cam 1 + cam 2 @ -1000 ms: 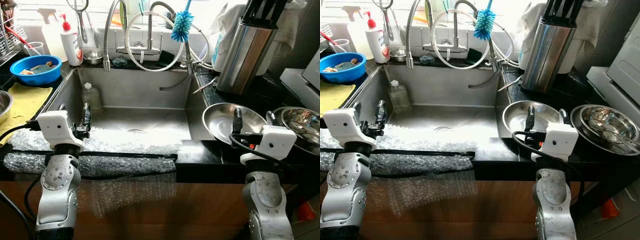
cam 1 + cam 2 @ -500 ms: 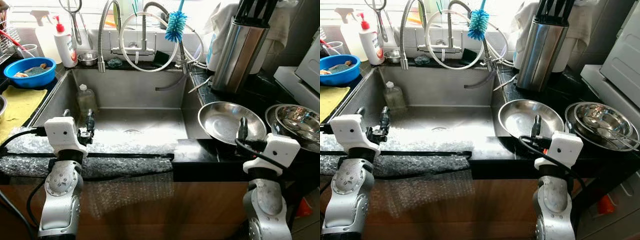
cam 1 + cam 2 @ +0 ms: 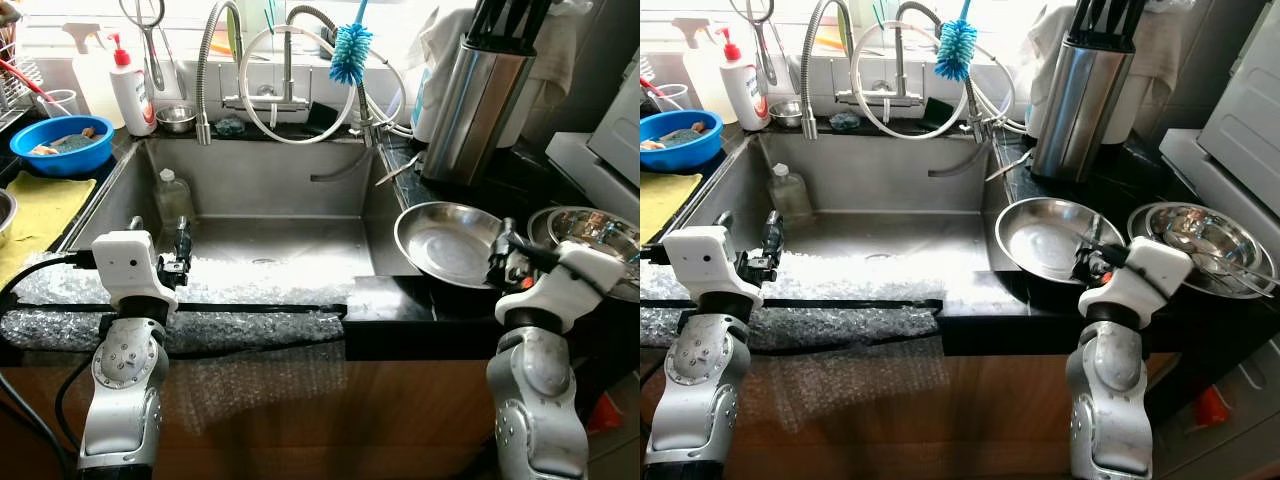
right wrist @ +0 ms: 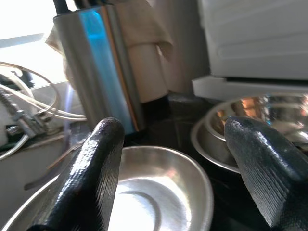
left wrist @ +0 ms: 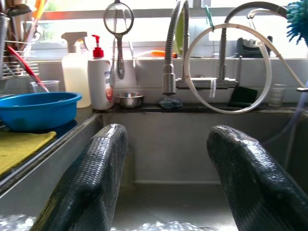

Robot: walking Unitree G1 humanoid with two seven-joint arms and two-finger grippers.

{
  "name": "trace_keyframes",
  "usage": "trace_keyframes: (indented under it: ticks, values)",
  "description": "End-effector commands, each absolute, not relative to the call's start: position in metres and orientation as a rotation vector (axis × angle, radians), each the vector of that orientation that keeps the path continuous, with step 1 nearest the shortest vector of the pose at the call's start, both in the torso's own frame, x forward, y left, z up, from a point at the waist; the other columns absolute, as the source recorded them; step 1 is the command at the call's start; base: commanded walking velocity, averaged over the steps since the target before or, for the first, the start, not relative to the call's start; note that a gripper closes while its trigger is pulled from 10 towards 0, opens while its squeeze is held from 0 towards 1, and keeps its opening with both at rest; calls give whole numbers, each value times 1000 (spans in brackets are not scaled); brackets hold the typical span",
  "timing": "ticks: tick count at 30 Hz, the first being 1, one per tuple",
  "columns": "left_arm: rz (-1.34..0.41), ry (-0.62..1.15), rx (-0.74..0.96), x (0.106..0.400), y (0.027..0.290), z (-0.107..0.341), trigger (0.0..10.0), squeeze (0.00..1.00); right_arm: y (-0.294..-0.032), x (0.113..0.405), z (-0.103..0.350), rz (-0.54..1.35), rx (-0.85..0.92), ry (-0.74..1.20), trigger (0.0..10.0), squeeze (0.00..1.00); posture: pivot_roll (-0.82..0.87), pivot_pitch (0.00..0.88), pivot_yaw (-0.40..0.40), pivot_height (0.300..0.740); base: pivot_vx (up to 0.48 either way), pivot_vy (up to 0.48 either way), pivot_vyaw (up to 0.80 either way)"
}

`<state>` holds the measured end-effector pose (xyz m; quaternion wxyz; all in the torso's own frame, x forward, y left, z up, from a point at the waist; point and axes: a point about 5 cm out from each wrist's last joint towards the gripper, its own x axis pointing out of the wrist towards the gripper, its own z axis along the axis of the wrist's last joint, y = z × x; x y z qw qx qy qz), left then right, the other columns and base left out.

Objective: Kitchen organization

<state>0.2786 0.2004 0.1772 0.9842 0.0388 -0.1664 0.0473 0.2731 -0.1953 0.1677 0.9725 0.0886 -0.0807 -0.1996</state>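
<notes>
The right end effector (image 3: 1092, 262) is hovering with its fingers spread apart and empty, just over the near rim of the shallow steel pan (image 3: 1058, 238), with the stacked steel bowls (image 3: 1196, 240) close on its outer side and the tall steel knife holder (image 3: 1072, 92) well beyond it. The left end effector (image 3: 180, 250) is sitting idle, fingers also apart, above the bubble wrap (image 3: 250, 285) at the sink (image 3: 270, 185) front edge. Risk, as judged: the pan is overhanging the black tabletop (image 3: 400, 300) edge toward the sink, so a glancing finger contact on its thin rim could be tipping it into the basin or knocking it against the bowls.
</notes>
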Motion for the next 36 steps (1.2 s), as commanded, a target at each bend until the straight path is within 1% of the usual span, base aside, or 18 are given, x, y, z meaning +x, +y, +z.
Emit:
trace_keyframes:
  ticks: [1,5,7,9,12,15,22,28,36]
  values:
    - [64,-318,96,282,196,178,10000,0,-198,275,173,-440,232,-146,10000,0,-131,21,-35,740,0,0,0]
    - [58,-309,101,282,195,177,10000,0,-202,279,170,-503,265,-74,10000,0,-132,22,-36,740,0,0,0]
    - [43,-307,113,283,193,176,10000,0,-203,282,167,-523,331,-27,10000,0,-129,24,-40,740,0,0,0]
    - [29,-310,121,283,192,177,10000,0,-203,283,165,-529,368,2,10000,0,-128,24,-41,740,0,0,0]
    - [23,-322,119,283,190,178,10000,0,-205,285,159,-529,352,53,10000,0,-131,23,-42,740,0,0,0]
    - [31,-327,118,282,189,179,10000,0,-205,287,151,-542,424,112,10000,0,-130,22,-44,740,0,0,0]
    - [33,-329,127,282,189,179,10000,0,-204,292,147,-531,501,172,10000,0,-126,21,-47,740,0,0,0]
    - [25,-327,128,282,187,179,10000,0,-206,297,149,-530,554,174,10000,0,-124,20,-47,740,0,0,0]
    - [21,-326,134,282,186,180,10000,0,-207,303,153,-529,572,175,10000,0,-121,13,-48,740,0,0,0]
